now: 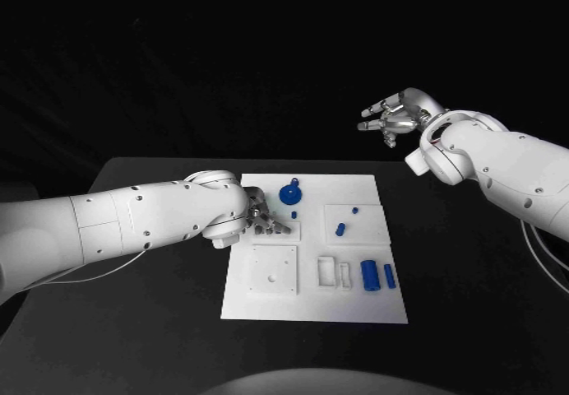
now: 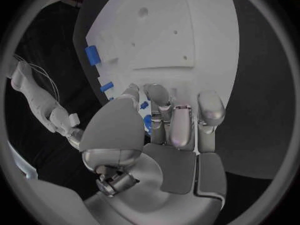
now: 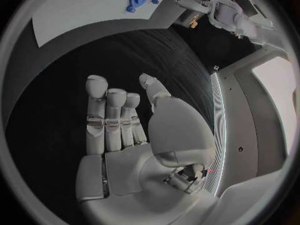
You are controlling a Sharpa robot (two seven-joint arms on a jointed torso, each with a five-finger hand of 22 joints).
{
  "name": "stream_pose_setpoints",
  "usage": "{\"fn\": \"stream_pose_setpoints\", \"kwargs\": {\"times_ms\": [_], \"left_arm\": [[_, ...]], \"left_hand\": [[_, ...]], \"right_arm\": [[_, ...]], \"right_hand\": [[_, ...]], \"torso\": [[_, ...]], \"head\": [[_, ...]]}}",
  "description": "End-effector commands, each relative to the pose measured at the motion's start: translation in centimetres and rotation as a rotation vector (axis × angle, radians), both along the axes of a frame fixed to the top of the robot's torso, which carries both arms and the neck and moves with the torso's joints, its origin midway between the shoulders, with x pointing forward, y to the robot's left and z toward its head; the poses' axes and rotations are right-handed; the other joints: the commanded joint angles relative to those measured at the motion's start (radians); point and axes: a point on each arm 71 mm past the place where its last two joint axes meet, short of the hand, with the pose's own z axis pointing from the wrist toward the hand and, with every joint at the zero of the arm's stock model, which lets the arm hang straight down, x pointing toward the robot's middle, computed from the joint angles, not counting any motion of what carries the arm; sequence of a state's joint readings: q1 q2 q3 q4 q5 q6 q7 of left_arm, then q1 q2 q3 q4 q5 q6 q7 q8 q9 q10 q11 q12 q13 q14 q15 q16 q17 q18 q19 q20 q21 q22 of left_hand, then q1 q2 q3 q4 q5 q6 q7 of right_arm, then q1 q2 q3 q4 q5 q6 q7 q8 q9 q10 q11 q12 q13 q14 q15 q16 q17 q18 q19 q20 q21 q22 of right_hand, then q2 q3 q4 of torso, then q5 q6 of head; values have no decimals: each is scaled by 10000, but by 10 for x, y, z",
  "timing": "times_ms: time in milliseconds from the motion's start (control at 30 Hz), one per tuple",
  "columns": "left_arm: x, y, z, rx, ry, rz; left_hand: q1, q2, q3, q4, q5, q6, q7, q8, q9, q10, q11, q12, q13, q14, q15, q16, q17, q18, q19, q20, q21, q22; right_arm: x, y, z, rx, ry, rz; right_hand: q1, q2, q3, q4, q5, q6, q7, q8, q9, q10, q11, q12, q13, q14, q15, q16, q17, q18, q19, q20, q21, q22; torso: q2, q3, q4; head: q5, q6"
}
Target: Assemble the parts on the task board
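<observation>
Fingers (image 2: pixel 181 120) of the left hand (image 1: pixel 263 216) curl down over the left middle of the task board (image 1: pixel 356 309), and the left wrist view shows a small blue part (image 2: pixel 147 121) lying on the board beyond the thumb and the nearest finger. The right hand (image 1: pixel 397 115) hangs high above the far right of the counter (image 1: pixel 474 329), well apart from the board, its fingers spread and holding nothing.

On the board lie a round blue part with a tab (image 1: pixel 290 194) at the far middle, a small blue peg (image 1: pixel 294 215) just right of the left hand, two small blue pieces (image 1: pixel 341 229) on the raised square plate to the right, and two blue cylinders (image 1: pixel 369 274) lying flat beside the white trays at the near right.

The step in hand appears to be seating a part into a socket on the left block. To do it well, the left hand should pinch the part lightly but steadily, bring it upright over its hole before pressing, and lower it straight so it does not jam at the rim. The thumb hides the socket from the wrist camera, so alignment is hard to judge. The right hand could come down to steady the board's edge.
</observation>
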State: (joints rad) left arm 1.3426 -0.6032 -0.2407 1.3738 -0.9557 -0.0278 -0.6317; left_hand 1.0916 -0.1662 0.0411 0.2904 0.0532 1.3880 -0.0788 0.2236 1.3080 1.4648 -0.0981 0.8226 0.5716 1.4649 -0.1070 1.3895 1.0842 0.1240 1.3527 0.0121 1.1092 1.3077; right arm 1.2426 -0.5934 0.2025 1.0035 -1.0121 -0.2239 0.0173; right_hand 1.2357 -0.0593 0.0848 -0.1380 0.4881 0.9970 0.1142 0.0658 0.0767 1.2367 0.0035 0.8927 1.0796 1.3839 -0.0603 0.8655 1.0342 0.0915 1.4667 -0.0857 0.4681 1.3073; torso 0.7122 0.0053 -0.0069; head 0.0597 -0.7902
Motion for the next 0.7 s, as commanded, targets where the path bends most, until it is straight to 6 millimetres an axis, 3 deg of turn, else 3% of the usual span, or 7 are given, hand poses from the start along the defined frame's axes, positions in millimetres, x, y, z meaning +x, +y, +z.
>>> {"fn": "stream_pose_setpoints", "kwargs": {"times_ms": [33,267,400,433,500,600,700], "left_arm": [[0,0,2,-36,-242,-54],[-3,5,3,-418,-172,94],[-6,8,7,-1128,-65,258],[-6,9,9,-1346,-35,304],[-5,10,17,-2106,2,451],[-3,15,29,-3002,-141,590],[0,21,41,-3796,-491,674]], "left_hand": [[-150,-149,-56,38,-45,42,-8,-27,233,442,1,18,-18,0,15,-35,18,-197,4,-94,-45,1033],[-331,-242,-89,42,-44,-36,-1,-158,216,441,-14,-37,-48,-31,-11,-69,-45,-268,-40,-265,-144,997],[-235,-326,-159,26,-42,-259,104,-687,-46,358,38,-341,-112,-160,41,-416,-518,-312,-323,-619,-786,761],[-131,-306,-140,46,-38,-577,218,-1034,-339,202,73,-510,-142,-269,51,-718,-997,-358,-491,-912,-1202,599],[97,-129,-47,-5,-30,-1102,428,-1549,-885,-230,158,-806,-215,-675,43,-1440,-2060,-409,-989,-1116,-2210,211],[507,117,-105,-191,-13,-1809,707,-1630,-2640,-780,286,-1309,-418,-1247,-14,-2820,-3665,-700,-1683,-1331,-3960,-630],[1579,979,-33,-1284,406,-2712,1128,-1625,-4723,-1862,727,-2605,-1259,-2142,329,-4593,-4631,-837,-2212,-1078,-5417,-1648]], "right_arm": [[0,0,-2,-86,31,111],[-1,-4,-6,-108,108,59],[-3,-8,-9,-120,136,10],[-3,-10,-9,-120,138,1],[-6,-14,-11,-126,150,-8],[-11,-19,-13,-143,168,20],[-19,-23,-16,-184,196,118]], "right_hand": [[-86,36,17,-9,35,-1,32,-28,-13,-51,-2,-36,-17,-73,-19,-39,-9,197,408,46,-46,503],[-86,36,17,-9,35,-1,32,-28,-13,-51,-2,-36,-17,-73,-19,-39,-9,197,408,46,-46,503],[-81,45,4,-9,32,-8,34,-26,-11,-80,-1,-90,-60,-90,-16,-76,-39,201,400,50,-115,490],[-75,48,6,-17,28,-11,35,-26,-11,-110,-3,-198,-151,-104,-17,-113,-67,202,392,51,-168,478],[-48,35,45,-74,6,-3,26,-39,-13,-329,-62,-1278,-1100,-180,-23,-285,-197,207,352,42,-461,406],[-75,62,109,-112,-20,72,10,-31,-17,-225,-69,-1653,-1627,-197,-58,-460,-363,197,357,17,-786,311],[-74,72,290,-190,-86,214,-14,-36,-24,-132,-116,-2545,-2559,-188,-92,-589,-521,199,345,-12,-1240,164]], "torso": [[-2,10,6],[-8,8,-3],[-11,7,4],[-8,10,2],[-2,5,1],[-10,8,-8],[-13,7,-9]], "head": [[6,14],[-4,73],[-18,112],[-17,127],[-30,193],[-33,270],[-46,372]]}}
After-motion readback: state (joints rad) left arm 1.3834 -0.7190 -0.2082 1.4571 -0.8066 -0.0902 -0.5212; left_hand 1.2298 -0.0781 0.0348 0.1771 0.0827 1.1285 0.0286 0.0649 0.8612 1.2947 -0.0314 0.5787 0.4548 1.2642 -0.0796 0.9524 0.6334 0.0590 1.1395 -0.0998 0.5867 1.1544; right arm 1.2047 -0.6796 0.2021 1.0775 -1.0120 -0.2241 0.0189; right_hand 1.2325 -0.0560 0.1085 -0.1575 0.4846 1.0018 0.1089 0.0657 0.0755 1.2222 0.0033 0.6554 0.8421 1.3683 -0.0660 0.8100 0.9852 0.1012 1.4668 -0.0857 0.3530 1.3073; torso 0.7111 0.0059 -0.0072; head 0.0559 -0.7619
